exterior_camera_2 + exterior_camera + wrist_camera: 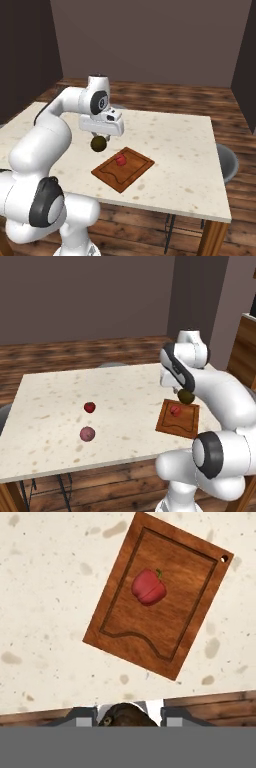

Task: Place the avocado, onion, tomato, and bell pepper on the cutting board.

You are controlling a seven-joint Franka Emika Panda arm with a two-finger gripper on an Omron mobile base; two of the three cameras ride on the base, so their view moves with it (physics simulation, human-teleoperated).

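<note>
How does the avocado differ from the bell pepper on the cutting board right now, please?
The avocado is dark olive-brown; the bell pepper is bright red with a green stem. The avocado hangs in the tool above the table; the bell pepper rests on the cutting board. Both are small and roundish.

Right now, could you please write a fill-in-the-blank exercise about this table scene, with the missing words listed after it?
1. The end effector holds the ____ above the table.
2. The bell pepper lies on the ____.
3. The onion and the tomato rest on the ____, apart from the cutting board.
4. The number of vegetables on the board is ____.

Missing words: avocado; cutting board; table; one
</note>
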